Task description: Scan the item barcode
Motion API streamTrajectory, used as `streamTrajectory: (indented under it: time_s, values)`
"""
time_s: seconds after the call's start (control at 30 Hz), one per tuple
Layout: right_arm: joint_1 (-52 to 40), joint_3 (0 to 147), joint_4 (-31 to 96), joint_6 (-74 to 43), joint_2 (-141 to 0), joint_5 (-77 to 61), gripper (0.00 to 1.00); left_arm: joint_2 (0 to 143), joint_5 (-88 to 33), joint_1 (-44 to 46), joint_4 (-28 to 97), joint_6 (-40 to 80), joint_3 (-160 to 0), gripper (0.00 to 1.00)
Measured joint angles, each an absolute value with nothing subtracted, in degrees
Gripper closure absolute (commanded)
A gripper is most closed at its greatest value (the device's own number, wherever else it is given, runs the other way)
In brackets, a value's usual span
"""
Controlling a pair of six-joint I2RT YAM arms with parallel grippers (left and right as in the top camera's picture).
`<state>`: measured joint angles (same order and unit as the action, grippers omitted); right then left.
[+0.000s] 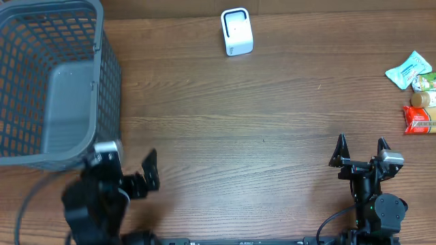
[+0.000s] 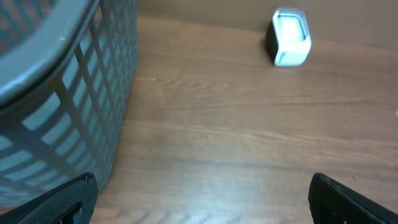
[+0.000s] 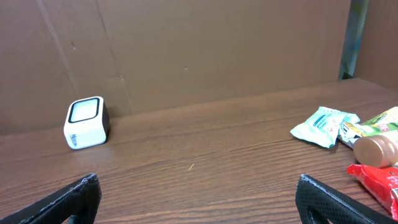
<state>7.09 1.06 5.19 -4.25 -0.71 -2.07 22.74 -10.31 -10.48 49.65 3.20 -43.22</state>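
Items: four, clustered at the right edge of the overhead frame, lying on the bench (image 1: 259, 136).
- one teal packet (image 1: 409, 69), crinkled film, topmost
- one green-and-white packet (image 1: 424, 82), just beside it
- one small bottle (image 1: 420, 99) with a round tan cap, lying on its side
- one red packet (image 1: 419, 120), glossy, lowest of the group

Print on all four is too small to read.

Scanner (image 1: 237, 32): one, a white rounded box with a dark-framed window. It stands at upper centre, well apart from the items.

Basket (image 1: 48, 82): one, grey plastic lattice walls, solid floor, open top, at upper left.

Bench: brown wood grain. A brown cardboard wall (image 3: 217, 56) stands behind it.

Right fingers (image 1: 339, 151): two, black and pointed, spread wide with nothing between them, at lower right below the items.

Left fingers (image 1: 150, 170): spread wide, holding nothing, at lower left, close beside the basket's wall. One of them is mostly hidden in the overhead view.
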Motion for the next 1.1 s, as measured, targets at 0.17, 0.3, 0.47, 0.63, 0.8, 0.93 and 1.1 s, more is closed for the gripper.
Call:
streamTrajectory:
  time_s: [0.17, 0.3, 0.47, 0.63, 0.8, 0.93, 1.1]
  values:
    - [7.1, 1.1, 5.1, -4.3, -0.7, -2.1, 0.00, 10.9, -11.7, -10.5, 43.4, 2.8, -33.6, 0.00]
    - [7.1, 1.1, 5.1, -4.3, -0.7, -2.1, 0.00, 7.6, -12.4, -10.1, 33.4, 2.9, -24.9, 0.00]
    - [7.1, 1.1, 5.1, -4.3, -0.7, -2.1, 0.00, 3.3, -12.7, -8.8, 23.1, 3.0, -17.0, 0.00]
    - [7.1, 1.1, 5.1, -4.3, -0.7, -2.1, 0.00, 1.0, -13.1, -7.5, 11.1, 3.0, -11.2, 0.00]
    - [7.1, 1.1, 5.1, -4.3, -0.7, -2.1, 0.00, 0.9, -13.2, -7.5, -0.6, 4.7, -6.8, 0.01]
    - [7.1, 1.1, 5.1, -4.3, -0.7, -2.1, 0.00, 0.9, -13.3, -7.5, -8.7, 6.5, -2.8, 0.00]
    - [7.1, 1.1, 5.2, -4.3, -0.7, -2.1, 0.00, 0.9, -13.0, -6.0, -9.0, 8.5, -0.6, 0.00]
